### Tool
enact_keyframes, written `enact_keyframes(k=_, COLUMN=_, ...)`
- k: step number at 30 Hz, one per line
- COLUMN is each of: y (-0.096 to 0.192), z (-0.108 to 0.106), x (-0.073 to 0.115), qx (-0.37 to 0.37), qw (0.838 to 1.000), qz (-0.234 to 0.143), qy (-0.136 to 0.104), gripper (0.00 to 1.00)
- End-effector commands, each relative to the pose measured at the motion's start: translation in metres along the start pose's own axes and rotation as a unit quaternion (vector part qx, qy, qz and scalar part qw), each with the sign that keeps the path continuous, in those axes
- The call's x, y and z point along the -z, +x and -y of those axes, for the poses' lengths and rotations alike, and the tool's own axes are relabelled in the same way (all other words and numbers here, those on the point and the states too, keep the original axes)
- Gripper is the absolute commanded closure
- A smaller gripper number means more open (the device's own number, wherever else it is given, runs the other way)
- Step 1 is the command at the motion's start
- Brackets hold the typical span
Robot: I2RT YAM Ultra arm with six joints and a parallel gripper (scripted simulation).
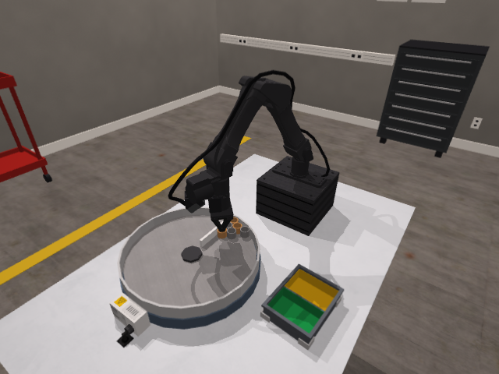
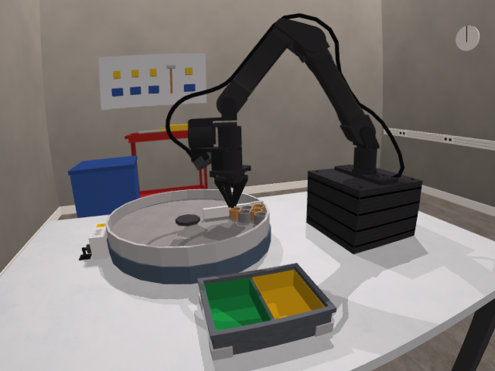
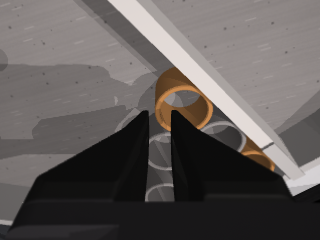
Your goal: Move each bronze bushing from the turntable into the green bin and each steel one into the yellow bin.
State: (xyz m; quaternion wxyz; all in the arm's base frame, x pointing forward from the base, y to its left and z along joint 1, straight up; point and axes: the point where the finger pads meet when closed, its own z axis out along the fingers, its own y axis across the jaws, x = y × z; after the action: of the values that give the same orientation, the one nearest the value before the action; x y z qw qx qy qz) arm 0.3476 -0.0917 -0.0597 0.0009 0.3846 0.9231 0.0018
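Note:
On the turntable [image 1: 189, 266] several bushings stand in a tight cluster against a white bar [image 1: 209, 238] near the far rim. They are bronze ones [image 1: 238, 226] and steel ones [image 1: 231, 232]. My gripper [image 1: 221, 226] points straight down over the front-left bronze bushing [image 1: 221, 233], with its fingertips at the bushing's top rim. In the wrist view the fingers stand a narrow gap apart with nothing gripped, their tips at the near wall of that bronze bushing [image 3: 183, 102]. Steel bushings [image 3: 165, 150] show below it. The green bin [image 2: 233, 304] and the yellow bin [image 2: 288, 295] sit side by side in a grey tray.
A dark octagonal hub [image 1: 190, 254] sits at the turntable's centre. A raised rim surrounds the turntable. A small white control box [image 1: 129, 315] stands at its front left. The arm's black base block [image 1: 297, 193] stands behind the bins.

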Motion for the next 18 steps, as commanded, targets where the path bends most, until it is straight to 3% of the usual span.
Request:
enact_keyframes(k=1, y=-0.0048, z=-0.0012, x=0.0081, qx=0.001, qw=1.0, qz=0.013, qy=-0.011, gripper=0.88)
enact_keyframes(k=18, y=-0.0023, z=0.0003, x=0.0074, qx=0.0, qw=1.0, qz=0.009, qy=-0.008, gripper=0.88)
